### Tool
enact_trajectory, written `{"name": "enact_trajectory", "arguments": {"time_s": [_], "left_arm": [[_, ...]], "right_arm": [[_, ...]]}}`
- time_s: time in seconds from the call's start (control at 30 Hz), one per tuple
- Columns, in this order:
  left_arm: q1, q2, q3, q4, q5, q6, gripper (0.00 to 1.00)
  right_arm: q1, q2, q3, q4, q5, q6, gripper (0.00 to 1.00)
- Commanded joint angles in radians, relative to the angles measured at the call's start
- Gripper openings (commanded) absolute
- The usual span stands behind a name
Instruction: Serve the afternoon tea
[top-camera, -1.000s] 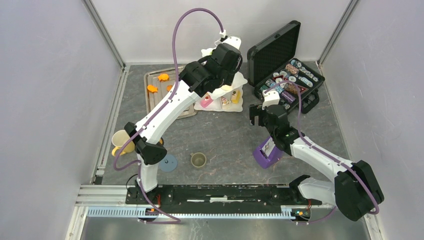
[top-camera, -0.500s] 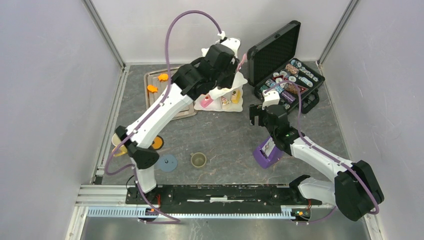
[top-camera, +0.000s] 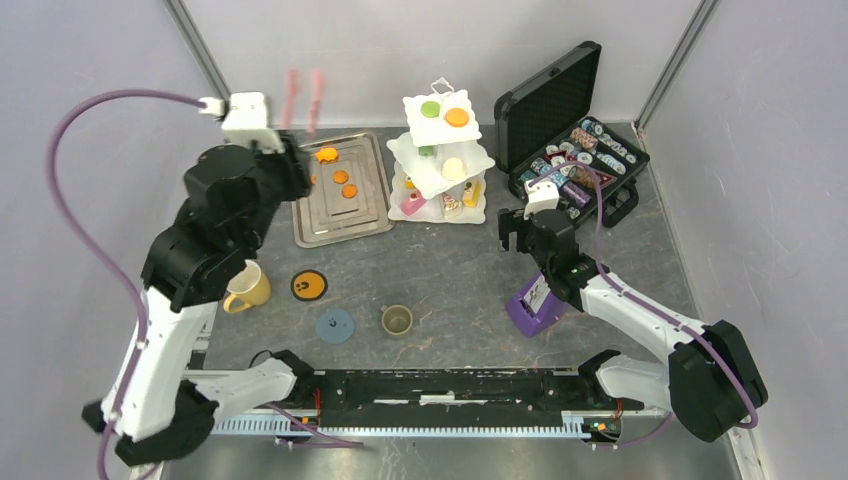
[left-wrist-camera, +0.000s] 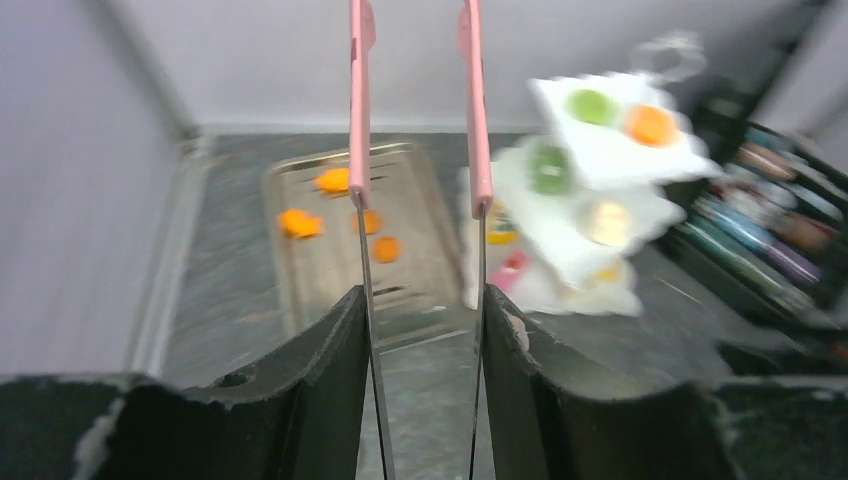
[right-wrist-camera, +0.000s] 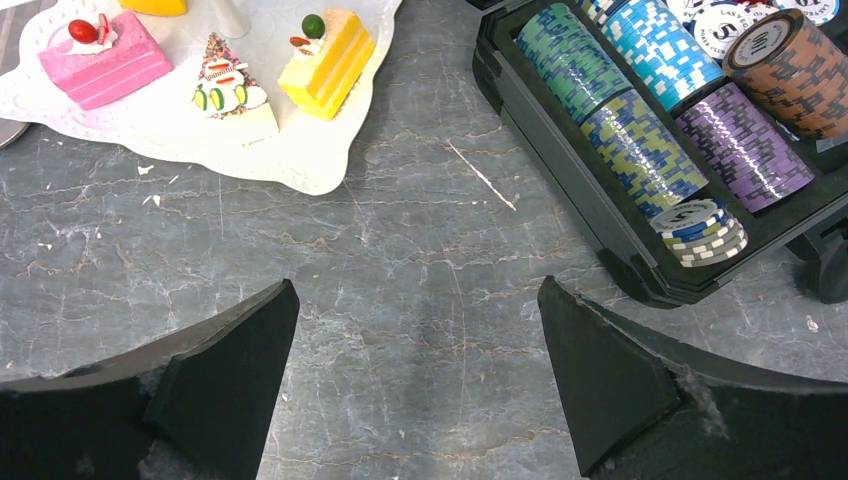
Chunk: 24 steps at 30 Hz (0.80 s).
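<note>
Pink tongs (left-wrist-camera: 360, 120) pinched by L gripper (left-wrist-camera: 422, 310); stand (top-camera: 428, 180) well right. R gripper (right-wrist-camera: 417, 290) spread.

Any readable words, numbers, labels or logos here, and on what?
"S": top chip of the blue-and-white chip stack in the poker chip case.
Other chip faces: too small to read.
White label on purple card holder: too small.
Dark mark on orange coaster: unreadable.

The left arm (top-camera: 160, 350) and right arm (top-camera: 640, 312) are white links with bulky black joints, each with a looping purple cable (top-camera: 125, 94), a white wrist camera block (top-camera: 245, 120) and rough-edged black tool fingers (right-wrist-camera: 215, 380).
</note>
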Motion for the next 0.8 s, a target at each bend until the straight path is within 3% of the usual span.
{"name": "enact_trajectory", "arguments": {"time_s": [0.0, 0.1, 0.3, 0.5, 0.77], "left_arm": [[0.275, -0.004, -0.132, -0.018, 0.041, -0.037, 0.49], [0.434, 0.047, -0.191, 0.001, 0.156, -0.082, 0.49], [0.562, 0.275, -0.216, 0.052, 0.264, -0.207, 0.50], [0.588, 0.475, -0.176, 0.100, 0.258, -0.286, 0.50], [0.617, 0.570, -0.218, 0.178, 0.208, -0.389, 0.51]], "right_arm": [[0.003, 0.012, 0.032, 0.029, -0.005, 0.011, 0.98], [0.003, 0.012, 0.030, 0.029, -0.006, 0.012, 0.98], [0.003, 0.010, 0.030, 0.029, -0.002, 0.010, 0.98], [0.003, 0.004, 0.030, 0.030, 0.001, 0.007, 0.98], [0.003, 0.004, 0.027, 0.036, -0.002, 0.008, 0.98]]}}
